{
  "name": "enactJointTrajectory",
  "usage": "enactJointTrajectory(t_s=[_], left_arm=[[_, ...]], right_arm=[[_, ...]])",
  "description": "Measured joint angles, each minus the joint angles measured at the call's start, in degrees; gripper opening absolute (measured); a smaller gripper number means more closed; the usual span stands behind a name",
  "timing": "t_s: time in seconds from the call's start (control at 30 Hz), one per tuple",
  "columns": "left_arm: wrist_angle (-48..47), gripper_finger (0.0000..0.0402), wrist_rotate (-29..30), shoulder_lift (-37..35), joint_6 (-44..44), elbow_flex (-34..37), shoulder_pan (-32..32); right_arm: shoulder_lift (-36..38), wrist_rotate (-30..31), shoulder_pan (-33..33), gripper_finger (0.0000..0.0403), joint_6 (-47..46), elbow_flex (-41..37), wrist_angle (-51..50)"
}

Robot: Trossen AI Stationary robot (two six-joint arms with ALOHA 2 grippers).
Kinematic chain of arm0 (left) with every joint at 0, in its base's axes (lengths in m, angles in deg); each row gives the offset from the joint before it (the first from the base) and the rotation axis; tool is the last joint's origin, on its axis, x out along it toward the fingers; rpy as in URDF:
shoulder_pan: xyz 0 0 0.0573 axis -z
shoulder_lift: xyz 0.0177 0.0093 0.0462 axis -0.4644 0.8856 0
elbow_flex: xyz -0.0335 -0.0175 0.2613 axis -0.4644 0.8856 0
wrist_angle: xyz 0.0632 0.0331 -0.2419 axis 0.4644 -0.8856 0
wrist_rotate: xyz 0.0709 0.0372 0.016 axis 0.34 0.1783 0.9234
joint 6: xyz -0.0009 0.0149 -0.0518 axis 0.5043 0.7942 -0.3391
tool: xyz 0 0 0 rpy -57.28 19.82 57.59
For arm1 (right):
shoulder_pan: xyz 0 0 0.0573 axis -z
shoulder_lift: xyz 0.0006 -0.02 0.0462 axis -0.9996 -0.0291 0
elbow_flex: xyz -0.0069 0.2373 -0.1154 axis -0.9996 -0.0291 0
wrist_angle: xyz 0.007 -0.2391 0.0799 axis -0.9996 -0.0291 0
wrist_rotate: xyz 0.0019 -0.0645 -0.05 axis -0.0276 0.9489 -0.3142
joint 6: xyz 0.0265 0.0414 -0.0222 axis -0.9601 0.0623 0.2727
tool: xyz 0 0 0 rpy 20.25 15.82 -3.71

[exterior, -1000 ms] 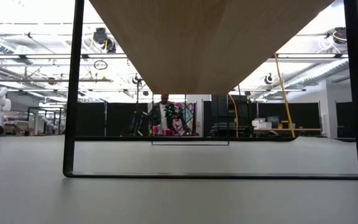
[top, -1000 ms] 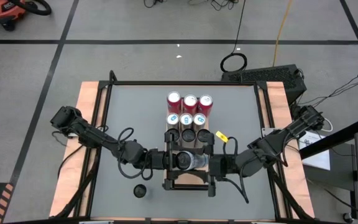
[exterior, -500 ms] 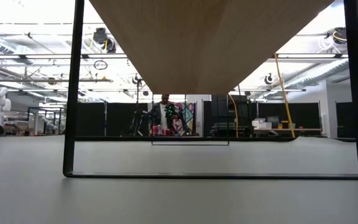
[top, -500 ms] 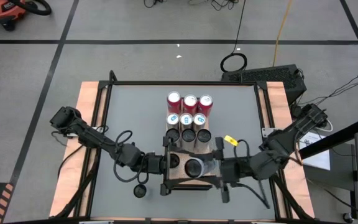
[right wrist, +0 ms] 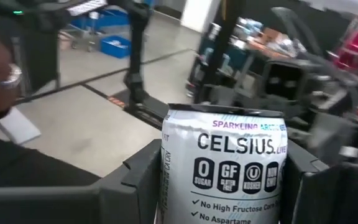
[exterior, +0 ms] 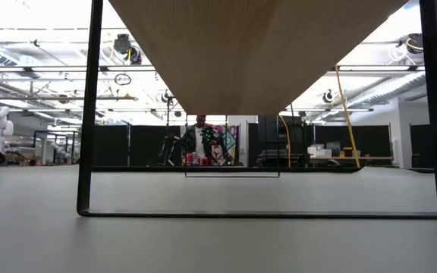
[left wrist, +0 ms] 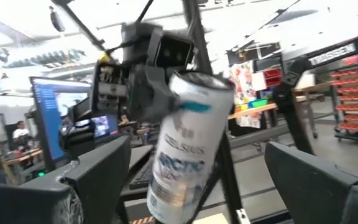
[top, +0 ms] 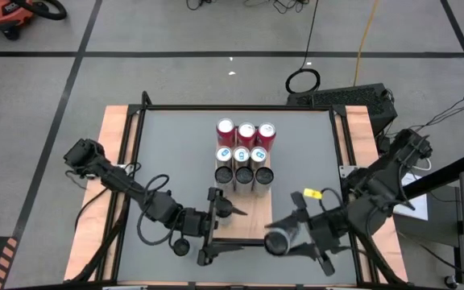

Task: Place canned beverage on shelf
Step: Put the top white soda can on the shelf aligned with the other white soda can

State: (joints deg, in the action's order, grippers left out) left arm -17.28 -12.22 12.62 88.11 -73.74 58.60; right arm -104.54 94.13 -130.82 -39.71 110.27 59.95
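The right claw (top: pixel 284 239) has a white can (right wrist: pixel 224 167) pinched between its two fingers, out past the near right corner of the shelf (top: pixel 242 221). The left claw (top: pixel 216 225) is spread wide at the shelf's near left edge and holds nothing. Nine more cans (top: pixel 243 153) stand in three rows at the shelf's far end.

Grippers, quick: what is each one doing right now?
Left gripper: jaws open, holding nothing, by the shelf's near end.
Right gripper: jaws shut on the white can.
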Motion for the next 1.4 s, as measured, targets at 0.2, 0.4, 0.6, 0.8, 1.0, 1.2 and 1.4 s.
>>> enactJointTrajectory(t_s=[0.2, 0.4, 0.6, 0.8, 1.0, 1.2, 1.4], left_arm=[[-3.06, 0.0371, -0.79, 0.00, -0.02, 0.00, 1.50], [-7.29, 0.0371, 2.15, 0.02, -3.46, 0.04, 3.07], [-11.63, 0.0371, 3.32, 0.21, -8.61, 0.07, 3.51], [-8.78, 0.0371, 3.68, 2.68, -8.63, 0.09, 3.64], [-4.96, 0.0371, 4.45, 5.11, -6.93, 0.09, 3.44], [-4.23, 0.0371, 4.52, 5.73, -7.14, 0.09, 3.45], [-4.57, 0.0370, 5.08, 5.75, -4.20, 0.09, 3.44]], right_arm=[[-0.31, -5.22, 0.06, 0.0173, 5.64, -13.43, 21.98], [-0.17, -9.64, 0.05, 0.0173, 14.41, -27.09, 52.16], [-0.18, -18.33, 2.15, 0.0173, 14.99, -34.48, 66.65], [-1.85, -27.48, 5.78, 0.0173, 12.49, -34.68, 68.35], [-3.25, -30.71, 7.74, 0.0173, 10.84, -34.68, 69.84], [-3.56, -31.46, 9.19, 0.0173, 11.09, -34.68, 71.93], [-3.75, -31.45, 10.47, 0.0173, 11.87, -34.66, 71.97]])
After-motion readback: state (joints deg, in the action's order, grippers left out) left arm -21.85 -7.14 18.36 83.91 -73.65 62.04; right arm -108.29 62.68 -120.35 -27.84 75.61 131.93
